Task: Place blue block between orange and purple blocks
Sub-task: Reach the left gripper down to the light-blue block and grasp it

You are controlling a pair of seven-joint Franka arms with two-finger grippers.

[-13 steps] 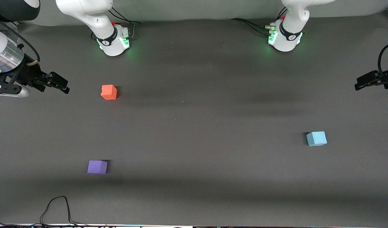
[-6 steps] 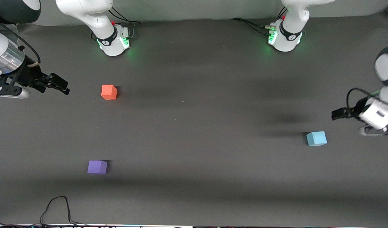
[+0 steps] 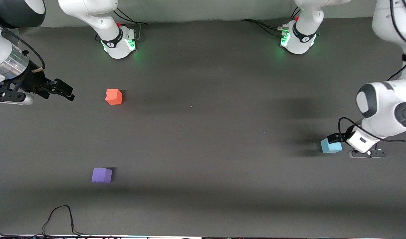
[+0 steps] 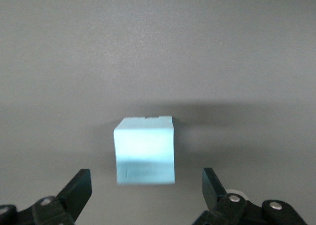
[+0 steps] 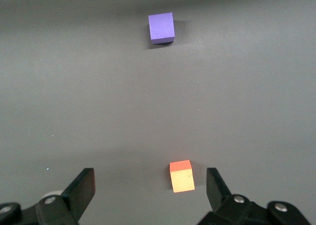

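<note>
The left pincer point(image 4: 145, 190) hangs spread over the blue block point(image 3: 329, 146), near the desk point(image 3: 206, 132) edge at the left arm's end. The right pincer point(image 3: 65, 90) waits spread, apart from the orange block point(image 3: 113, 96) and purple block point(image 3: 101, 175).

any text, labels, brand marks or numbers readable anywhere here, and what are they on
No readable text anywhere.
Black collars on both arm bases: each has a small white mark, too small to read.
Blue block, orange block, purple block: plain faces, no lettering.
Left tool and right tool, both open: no markings visible.
</note>
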